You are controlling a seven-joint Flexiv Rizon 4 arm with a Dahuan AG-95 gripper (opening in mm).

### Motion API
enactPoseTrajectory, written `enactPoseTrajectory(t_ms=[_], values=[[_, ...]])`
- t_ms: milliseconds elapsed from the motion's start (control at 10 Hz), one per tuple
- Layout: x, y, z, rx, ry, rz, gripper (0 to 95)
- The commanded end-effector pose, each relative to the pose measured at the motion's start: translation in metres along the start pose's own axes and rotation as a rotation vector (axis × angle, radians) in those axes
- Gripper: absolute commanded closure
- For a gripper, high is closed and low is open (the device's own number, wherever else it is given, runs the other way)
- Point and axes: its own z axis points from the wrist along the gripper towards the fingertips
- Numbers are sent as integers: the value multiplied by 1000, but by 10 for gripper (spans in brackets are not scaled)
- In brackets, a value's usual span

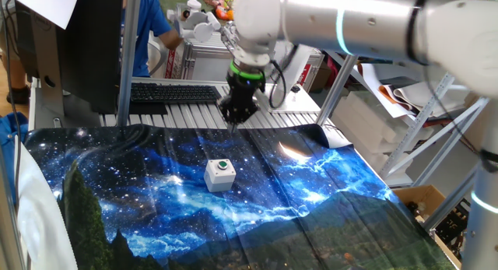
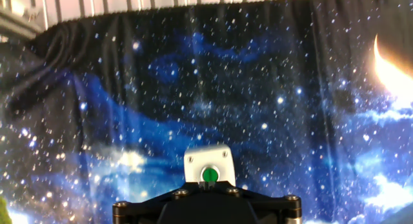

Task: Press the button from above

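Note:
The green button (image 1: 222, 166) sits on top of a small light-grey box (image 1: 219, 177) standing on the star-print cloth (image 1: 156, 192). My gripper (image 1: 234, 120) hangs well above the cloth's far edge, behind and higher than the box, and holds nothing. In the hand view the box (image 2: 206, 159) and the button (image 2: 209, 175) lie at the bottom centre, just beyond my gripper (image 2: 205, 184). The two small fingertips sit together there with no gap, so they are shut. The box's lower part is hidden by the gripper body.
A black keyboard (image 1: 175, 92) lies on the slatted table behind the cloth. A person in a blue shirt (image 1: 144, 25) stands at the back left. Metal shelving (image 1: 436, 122) and a cardboard box (image 1: 424, 201) are at the right.

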Motion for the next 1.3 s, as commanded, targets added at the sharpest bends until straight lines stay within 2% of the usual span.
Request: enactPoseTrajectory(t_ms=[100,400,900,1300], values=[[-5,2,0,-2,15,3,950],[-11,-2,5,-5,17,4,950],[-8,-3,7,-6,16,6,950],[-9,-2,18,-10,8,9,950]])
